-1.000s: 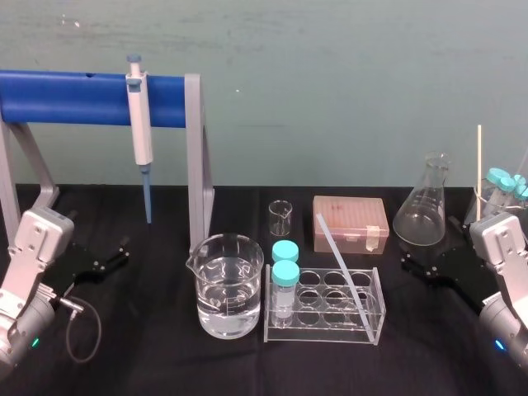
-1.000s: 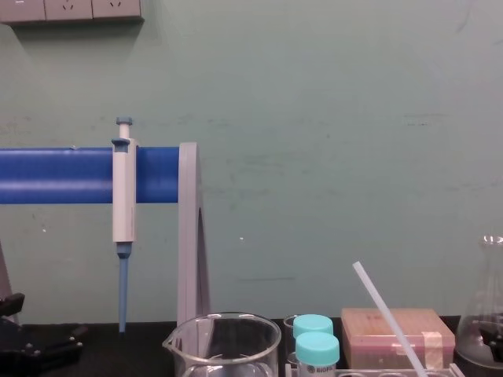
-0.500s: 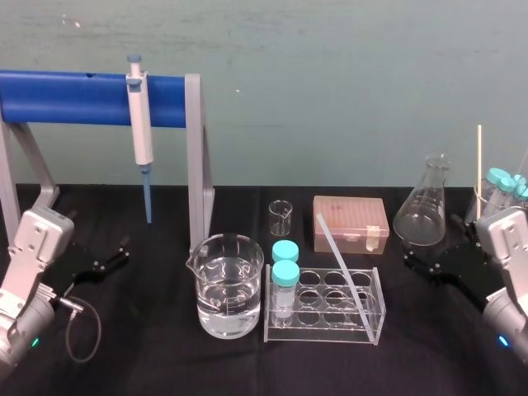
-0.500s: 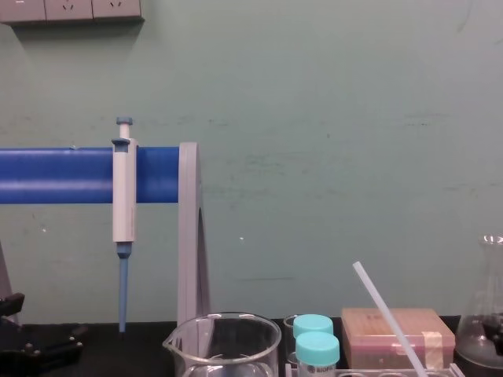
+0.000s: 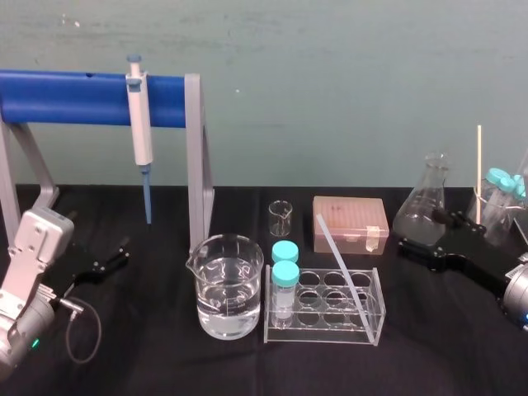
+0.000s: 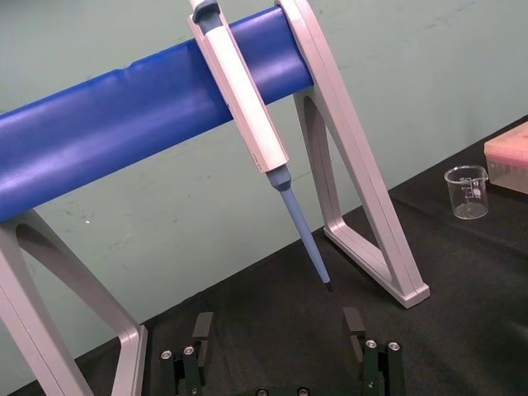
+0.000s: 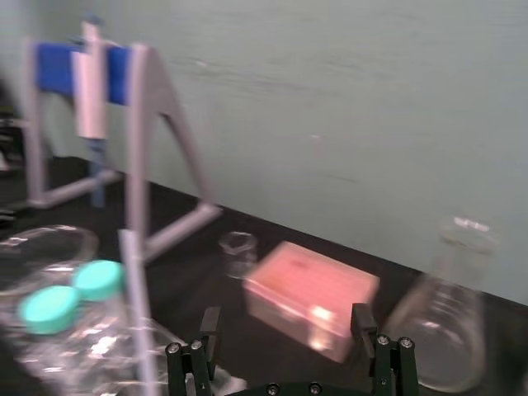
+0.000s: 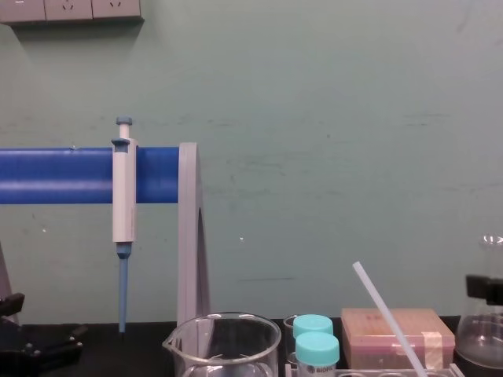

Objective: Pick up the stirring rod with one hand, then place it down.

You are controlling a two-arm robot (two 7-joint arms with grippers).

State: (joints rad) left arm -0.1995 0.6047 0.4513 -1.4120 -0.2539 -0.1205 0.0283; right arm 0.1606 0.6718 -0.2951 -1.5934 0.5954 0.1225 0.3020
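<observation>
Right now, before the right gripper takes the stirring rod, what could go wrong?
The open right gripper sits beside the conical flask; swinging in could knock it.
The stirring rod leans in the clear rack; a sideways pull might tip rack and capped tubes.
The left gripper rests parked at the left.

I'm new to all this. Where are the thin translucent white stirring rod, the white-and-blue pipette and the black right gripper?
Thin translucent white stirring rod (image 5: 338,252): head view, mid-shaft.
White-and-blue pipette (image 5: 141,124): head view, white body.
Black right gripper (image 7: 283,323): right wrist view, midway between its open fingertips.
</observation>
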